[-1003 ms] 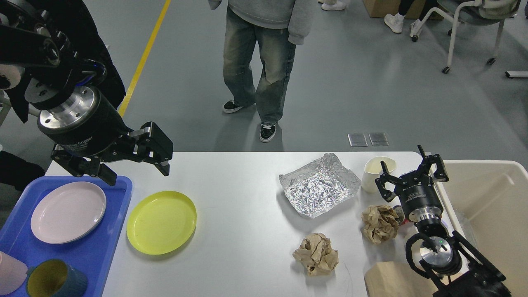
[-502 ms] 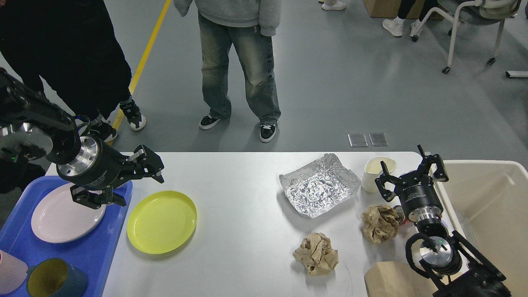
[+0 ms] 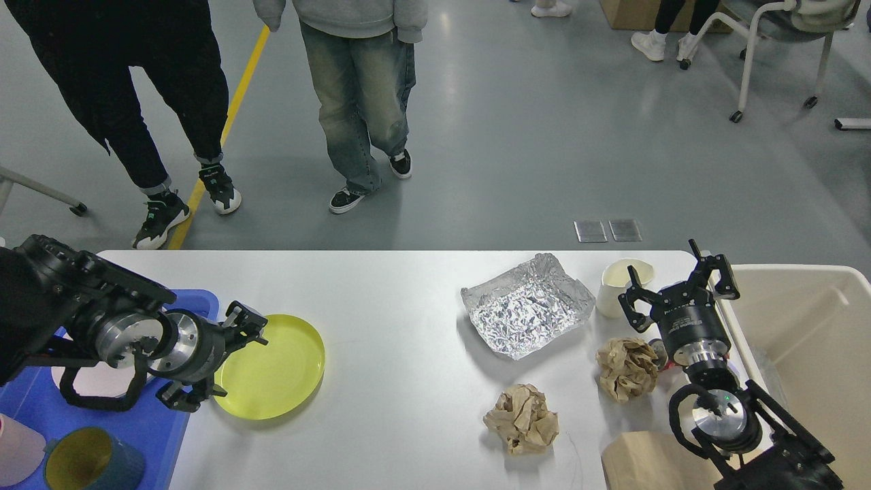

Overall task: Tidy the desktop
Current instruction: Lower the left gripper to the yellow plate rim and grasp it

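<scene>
The white desktop (image 3: 395,327) carries a yellow plate (image 3: 275,367) at the left, a crumpled foil tray (image 3: 525,314), a white cup (image 3: 618,284) and two brown paper balls (image 3: 522,417) (image 3: 626,367). My left gripper (image 3: 228,357) is over the yellow plate's left rim, open, with both fingers still well above the plate. My right gripper (image 3: 677,286) stands open beside the white cup, holding nothing.
A blue tray (image 3: 146,435) at the left edge holds a pale plate (image 3: 81,382), mostly hidden by my arm, and a teal cup (image 3: 88,466). A beige bin (image 3: 813,340) stands at the right. A brown paper bag (image 3: 646,463) lies at the front. Two people stand beyond the table.
My left arm has come down and toward me, from above the tray's far corner to the yellow plate's left rim. The right arm has not moved. The person in the grey top behind shifted left.
</scene>
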